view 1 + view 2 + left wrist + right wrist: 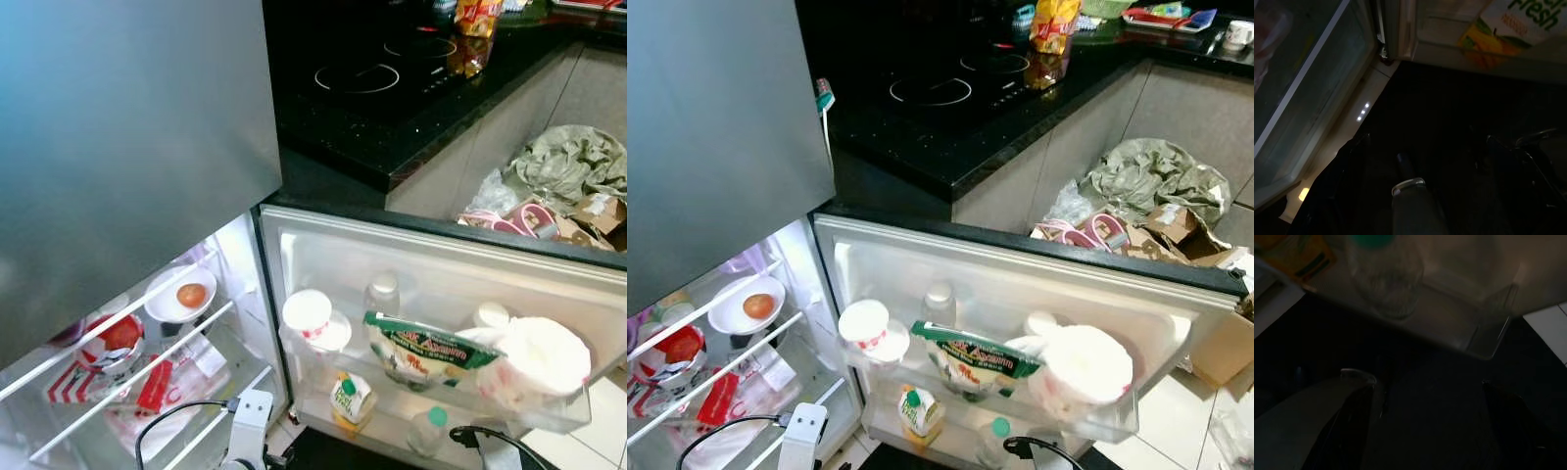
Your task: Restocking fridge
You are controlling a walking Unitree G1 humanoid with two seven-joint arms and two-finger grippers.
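Observation:
The fridge stands open below me. Its door shelf (323,364) holds a white cup (307,313), a clear bottle (382,294), a green and white bag (421,348) and a white plastic bag (534,362). Lower in the door are a juice carton (351,399) and a green-capped bottle (429,429). Inside, a white bowl (168,306) with an egg (191,294) and red and white packets (118,338) rest on glass shelves. My left gripper (1425,142) hangs open near the floor by the door's hinge. My right gripper (1424,386) is open just below the door's bottom shelf.
The grey upper fridge door (118,147) is shut above the open compartment. A black cooktop (372,73) with a yellow snack bag (477,20) lies behind. Crumpled cloth and cardboard (568,186) are piled beyond the door. White floor tiles (598,431) lie to the right.

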